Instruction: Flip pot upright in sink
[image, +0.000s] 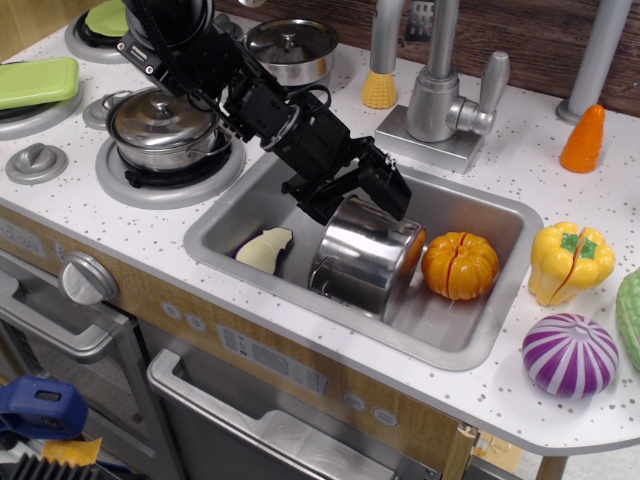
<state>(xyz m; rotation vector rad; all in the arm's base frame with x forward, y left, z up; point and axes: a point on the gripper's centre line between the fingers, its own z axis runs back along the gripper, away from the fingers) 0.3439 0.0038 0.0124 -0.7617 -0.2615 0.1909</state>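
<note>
The shiny lidless steel pot (362, 262) lies tipped on its side in the middle of the grey sink (462, 338), with its mouth facing front-left and its closed bottom towards the orange pumpkin (460, 265). My black gripper (355, 198) reaches in from the upper left and sits just above the pot's upper back edge. Its two fingers are spread apart. One fingertip (392, 192) is at the pot's top right and the other is at its top left. Whether they touch the pot I cannot tell.
An eggplant slice (264, 248) lies in the sink's left end. A faucet (440, 95) stands behind the sink. A lidded pot (165, 122) sits on the left burner and a lidded pan (290, 42) behind it. A yellow pepper (568, 262), purple onion (568, 353) and carrot (583, 138) lie at right.
</note>
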